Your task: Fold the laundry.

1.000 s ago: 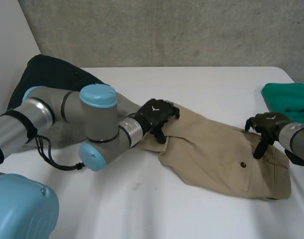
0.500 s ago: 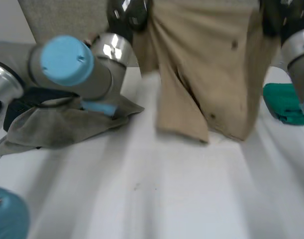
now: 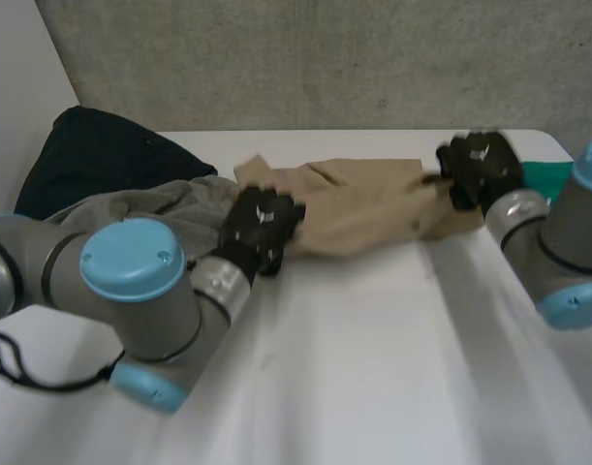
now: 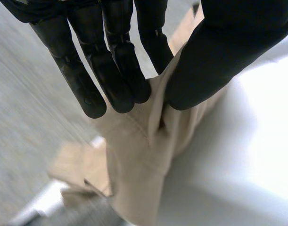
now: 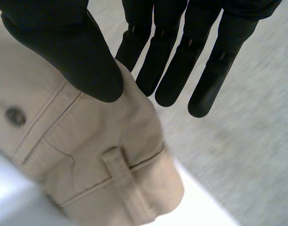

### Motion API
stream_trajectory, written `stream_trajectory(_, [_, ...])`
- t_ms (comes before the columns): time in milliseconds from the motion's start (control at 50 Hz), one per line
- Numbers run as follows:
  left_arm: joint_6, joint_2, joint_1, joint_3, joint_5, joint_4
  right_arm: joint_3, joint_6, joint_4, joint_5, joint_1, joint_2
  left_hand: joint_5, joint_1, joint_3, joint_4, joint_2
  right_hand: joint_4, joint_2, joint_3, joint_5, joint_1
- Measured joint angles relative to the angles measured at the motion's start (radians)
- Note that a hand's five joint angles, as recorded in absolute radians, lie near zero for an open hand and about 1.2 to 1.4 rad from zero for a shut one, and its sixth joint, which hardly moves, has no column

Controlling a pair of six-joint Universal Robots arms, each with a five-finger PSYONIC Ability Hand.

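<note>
A pair of tan trousers (image 3: 358, 208) lies bunched across the far part of the white table (image 3: 373, 368), stretched between my two hands. My left hand (image 3: 262, 225) holds its left end. There the straight fingers (image 4: 111, 70) and the thumb pinch a fold of the tan cloth (image 4: 139, 155). My right hand (image 3: 480, 167) holds the right end. Its thumb (image 5: 63, 42) and fingers pinch the cloth just below the waistband (image 5: 101, 141), near a belt loop (image 5: 122, 176) and a dark button (image 5: 14, 115).
A grey garment (image 3: 165, 199) lies crumpled beside my left hand, with a dark navy garment (image 3: 92, 155) behind it at the table's far left corner. A green cloth (image 3: 549, 176) sits at the far right edge, behind my right arm.
The trousers lay flat on the table, were lifted high by both hands, and have now come down bunched toward the table's far side. Both hands have closed on the cloth.
</note>
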Motion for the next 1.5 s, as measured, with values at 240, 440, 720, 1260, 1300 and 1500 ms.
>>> stream_trajectory(240, [-0.009,0.250,-0.001,-0.022,-0.026,-0.281,0.176,-0.114,0.042,-0.068,-0.010,-0.054,-0.682,-0.649,-0.682,-0.693,-0.689,0.000,0.006,0.000,0.000,0.007])
stream_trajectory(440, [-0.010,0.130,0.002,0.128,-0.031,-0.271,0.293,-0.123,0.034,-0.115,-0.009,-0.161,-0.786,-0.725,-0.787,-0.797,-0.789,0.000,0.006,0.000,0.000,0.007])
stream_trajectory(720, [-0.004,-0.130,0.033,0.208,-0.027,-0.284,0.325,-0.122,0.034,-0.117,-0.010,-0.177,-0.749,-0.722,-0.765,-0.767,-0.769,0.000,0.006,0.000,0.000,0.007])
stream_trajectory(1260, [-0.007,-0.196,0.049,0.298,-0.011,-0.328,0.317,-0.122,0.040,-0.105,-0.011,-0.206,-0.001,0.012,0.009,0.015,0.010,0.000,0.006,0.000,0.000,0.007])
stream_trajectory(1300, [-0.009,-0.152,0.048,0.297,-0.037,-0.330,0.311,-0.121,0.043,-0.104,-0.012,-0.223,-0.001,0.012,0.009,0.015,0.010,0.000,0.006,0.000,0.000,0.007])
stream_trajectory(1500, [-0.022,0.200,0.037,0.218,-0.098,-0.361,0.239,-0.128,0.164,-0.098,-0.021,-0.399,-0.001,0.012,0.009,0.015,0.010,0.000,0.006,0.005,0.000,0.007])
